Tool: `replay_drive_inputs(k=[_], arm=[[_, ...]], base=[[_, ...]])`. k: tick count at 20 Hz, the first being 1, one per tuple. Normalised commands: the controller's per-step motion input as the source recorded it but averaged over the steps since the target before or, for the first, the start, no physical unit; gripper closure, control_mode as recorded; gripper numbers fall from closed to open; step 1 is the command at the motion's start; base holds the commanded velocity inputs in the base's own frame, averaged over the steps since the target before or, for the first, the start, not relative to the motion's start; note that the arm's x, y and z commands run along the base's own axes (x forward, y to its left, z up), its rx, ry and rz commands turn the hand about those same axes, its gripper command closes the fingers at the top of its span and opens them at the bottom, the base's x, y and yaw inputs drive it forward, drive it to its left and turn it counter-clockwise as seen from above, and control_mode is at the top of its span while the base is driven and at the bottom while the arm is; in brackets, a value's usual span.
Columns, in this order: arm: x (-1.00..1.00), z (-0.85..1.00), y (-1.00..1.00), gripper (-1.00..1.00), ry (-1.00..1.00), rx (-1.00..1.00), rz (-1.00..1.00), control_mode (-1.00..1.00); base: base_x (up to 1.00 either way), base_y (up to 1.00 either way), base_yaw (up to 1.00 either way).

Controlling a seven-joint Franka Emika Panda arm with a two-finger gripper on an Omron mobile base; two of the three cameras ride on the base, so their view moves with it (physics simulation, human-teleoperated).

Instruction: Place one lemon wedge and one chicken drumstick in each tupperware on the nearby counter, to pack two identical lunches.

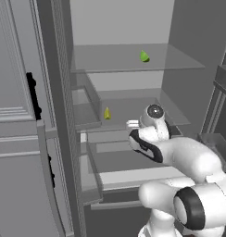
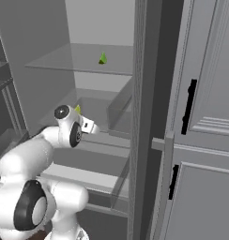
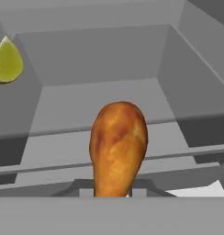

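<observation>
In the hand view a golden-brown chicken drumstick (image 3: 117, 147) stands upright between the jaws of my gripper (image 3: 113, 193), which is shut on its narrow end. One lemon wedge (image 3: 7, 62) lies to the upper left of it on a grey shelf. From the base views my gripper (image 1: 132, 123) (image 2: 90, 125) reaches into an open grey fridge at middle-shelf height. That lemon wedge (image 1: 107, 113) (image 2: 77, 109) sits on the middle shelf close to the hand. A second lemon wedge (image 1: 144, 56) (image 2: 103, 58) rests on the glass shelf above. The tupperware and the counter are out of view.
A tall grey panelled cabinet front (image 1: 17, 102) (image 2: 210, 117) with black handles stands right beside the fridge opening. Glass shelves (image 1: 133, 65) and a pulled-out drawer (image 1: 133, 176) stack below and above the hand. Door racks (image 1: 221, 78) flank the other side.
</observation>
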Motion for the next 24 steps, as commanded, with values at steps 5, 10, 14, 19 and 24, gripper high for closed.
replay_drive_inputs(k=[5, 10, 14, 19, 24], arm=[[-1.0, 0.82, 0.0, 1.0, -0.15, 0.0, 0.0, -1.0], [-0.99, 0.91, 0.0, 1.0, -0.05, 0.0, 0.0, -1.0], [-0.97, 0.65, -0.01, 1.0, -0.01, 0.0, 0.01, -1.0], [-1.0, 0.01, -0.04, 1.0, 0.0, 0.0, 0.04, -1.0], [-0.2, -0.1, 0.0, 1.0, 0.0, 0.0, 0.01, 1.0]], base=[[0.0, 0.0, 0.0], [0.0, 0.0, 0.0], [0.0, 0.0, 0.0], [0.0, 0.0, 0.0], [-0.8, 0.0, 0.03]])
